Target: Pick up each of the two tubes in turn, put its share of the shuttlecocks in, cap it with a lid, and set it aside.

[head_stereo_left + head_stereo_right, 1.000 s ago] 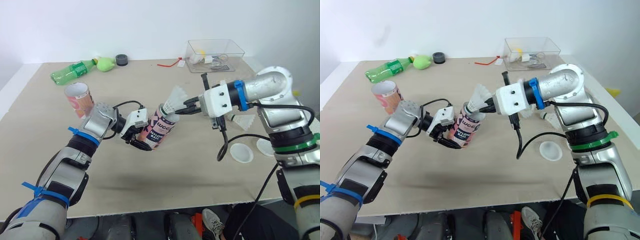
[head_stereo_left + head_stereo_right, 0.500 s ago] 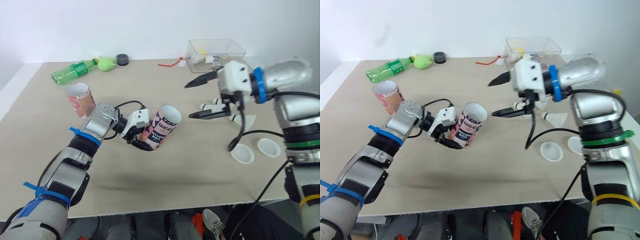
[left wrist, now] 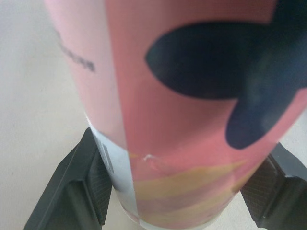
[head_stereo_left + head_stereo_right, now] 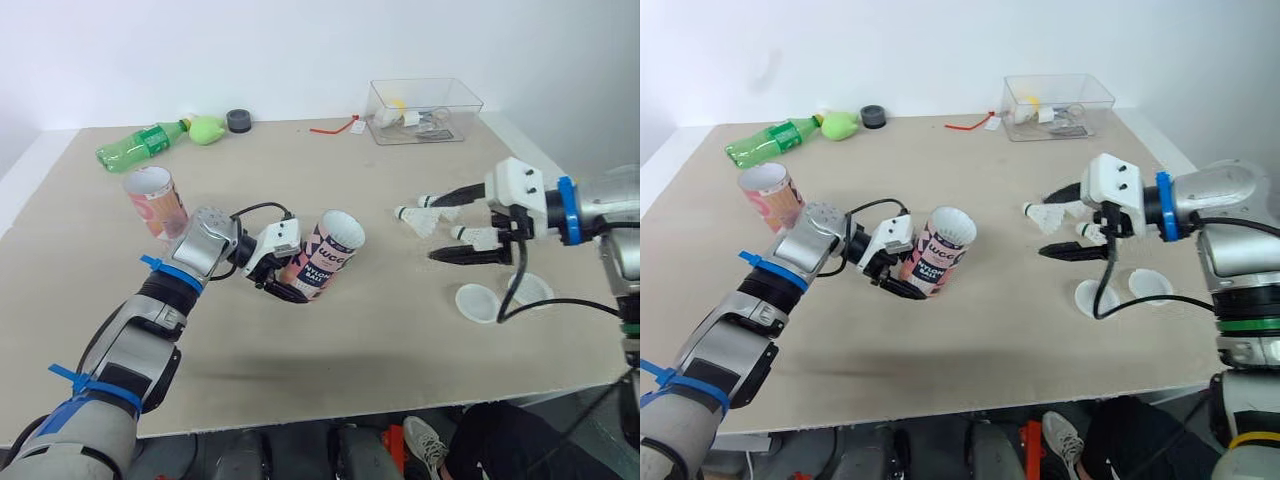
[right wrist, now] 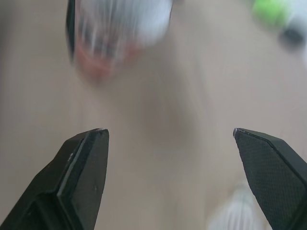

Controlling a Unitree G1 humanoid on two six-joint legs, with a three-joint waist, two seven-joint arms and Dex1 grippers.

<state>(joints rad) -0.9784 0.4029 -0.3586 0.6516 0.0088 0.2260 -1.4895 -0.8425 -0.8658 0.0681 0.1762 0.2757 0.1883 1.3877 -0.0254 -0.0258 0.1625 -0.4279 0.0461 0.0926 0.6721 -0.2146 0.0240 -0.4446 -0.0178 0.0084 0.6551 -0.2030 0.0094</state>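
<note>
Three shuttlecocks [image 4: 478, 237] loose at 3 o'clock | step: filling | left end effector [image 4: 288, 279] pinching tilted tube [image 4: 330, 255] | right end effector [image 4: 428, 230] spread, near them | next: grip one, load tube

I see a matt beige surface [image 4: 400, 340], a glossy printed cardboard tube [image 4: 325, 262], a clear plastic box [image 4: 455, 95] and a shiny green plastic bottle [image 4: 140, 142].

Green bottle [image 4: 140, 143], clear box [image 4: 425, 100]
</note>
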